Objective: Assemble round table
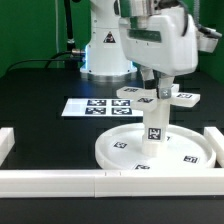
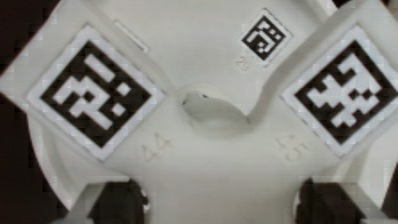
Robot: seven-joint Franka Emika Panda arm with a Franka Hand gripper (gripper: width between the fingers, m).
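Atop the upright post (image 1: 156,128), cross piece (image 1: 158,95) under tool (image 1: 161,86)

Post (image 1: 155,128) on disc (image 1: 125,148) blocks centre; rails (image 1: 60,180) fence front, sides.

On the black tabletop (image 1: 40,100) the round disc (image 1: 120,148) lies near the front rail (image 1: 60,180), the post (image 1: 156,132) upright on it, the end effector (image 1: 161,92) holding the cross-shaped piece (image 1: 158,97) on top.
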